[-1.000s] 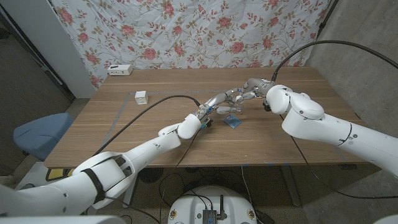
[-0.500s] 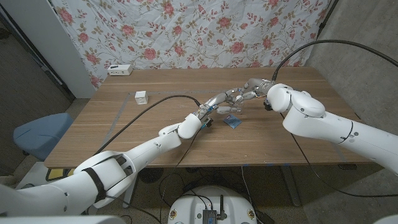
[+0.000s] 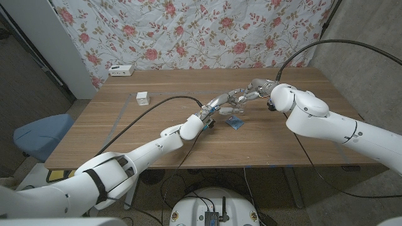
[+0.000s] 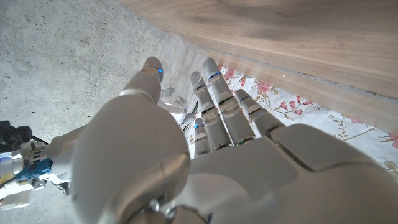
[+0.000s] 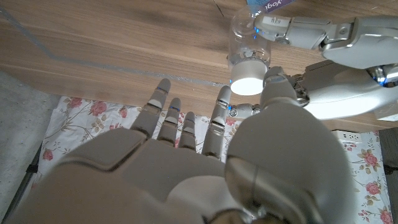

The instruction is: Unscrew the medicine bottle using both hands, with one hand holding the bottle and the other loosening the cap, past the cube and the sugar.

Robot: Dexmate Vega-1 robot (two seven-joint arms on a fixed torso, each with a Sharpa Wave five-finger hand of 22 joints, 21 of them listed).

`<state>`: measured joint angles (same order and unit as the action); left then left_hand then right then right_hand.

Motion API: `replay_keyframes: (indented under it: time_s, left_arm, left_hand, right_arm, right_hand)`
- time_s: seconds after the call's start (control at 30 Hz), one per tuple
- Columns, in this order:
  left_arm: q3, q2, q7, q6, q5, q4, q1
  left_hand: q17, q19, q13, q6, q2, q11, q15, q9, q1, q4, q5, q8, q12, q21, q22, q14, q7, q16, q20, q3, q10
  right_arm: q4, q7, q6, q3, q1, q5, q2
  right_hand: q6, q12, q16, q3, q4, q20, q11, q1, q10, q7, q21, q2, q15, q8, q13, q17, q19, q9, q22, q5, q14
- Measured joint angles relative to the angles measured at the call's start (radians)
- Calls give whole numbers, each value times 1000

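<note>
A clear medicine bottle [image 5: 249, 43] with a white cap [image 5: 247, 84] hangs above the table's middle, small in the head view [image 3: 237, 100]. My left hand [image 3: 220, 105] grips its body, fingers [image 5: 298, 30] wrapped round it; the bottle's clear wall [image 4: 171, 99] shows between thumb and fingers. My right hand [image 3: 252, 88] reaches in from the other side. Its thumb [image 5: 277, 84] and one finger bracket the cap while the other fingers stay spread. The blue sugar packet [image 3: 235, 123] lies just below the hands, and the white cube [image 3: 142, 98] sits far to the left.
A white power strip [image 3: 120, 70] lies at the table's back left edge [image 3: 188, 70]. A black cable [image 3: 157, 103] runs along my left arm over the wood. A flowered cloth hangs behind the table.
</note>
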<state>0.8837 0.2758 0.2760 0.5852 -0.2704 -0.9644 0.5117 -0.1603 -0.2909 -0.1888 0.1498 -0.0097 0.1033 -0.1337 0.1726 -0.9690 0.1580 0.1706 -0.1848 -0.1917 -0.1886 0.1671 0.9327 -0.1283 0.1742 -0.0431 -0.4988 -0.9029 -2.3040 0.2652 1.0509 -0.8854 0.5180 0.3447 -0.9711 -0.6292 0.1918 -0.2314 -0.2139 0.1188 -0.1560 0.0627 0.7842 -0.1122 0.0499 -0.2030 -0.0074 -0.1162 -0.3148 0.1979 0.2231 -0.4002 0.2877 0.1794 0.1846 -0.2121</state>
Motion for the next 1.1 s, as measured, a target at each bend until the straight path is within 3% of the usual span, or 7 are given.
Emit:
replay_keyframes:
  time_s: [0.43,0.73,1.1]
  left_arm:
    - [1,2,0,3,0,-1,0]
    - [1,3,0,5,0,-1,0]
    - [1,3,-1,5,0,-2,0]
  left_hand:
    - [0,0,1,0,3,0,0,0,3,0,-2,0,2,0,0,0,0,0,0,0,0]
    - [0,0,1,4,7,0,0,0,7,0,-2,0,-1,0,0,0,-4,0,0,0,0]
    - [0,0,0,10,7,0,0,0,7,0,-3,0,-1,0,0,0,-2,0,0,0,0]
  right_arm:
    - [0,-14,15,-11,-5,-10,0]
    - [0,-22,20,-19,-9,-11,1]
    - [3,-39,21,-24,-8,-11,5]
  right_hand:
    - [-45,0,0,-19,19,7,2,32,-10,16,0,32,9,-22,0,0,-7,3,0,5,-9]
    - [-61,5,0,-28,28,13,-4,45,-15,22,-1,34,19,-30,0,0,-13,3,-2,5,-19]
    - [-77,5,0,-47,47,27,-35,90,-41,34,-5,52,32,-45,0,0,-28,0,-3,5,-33]
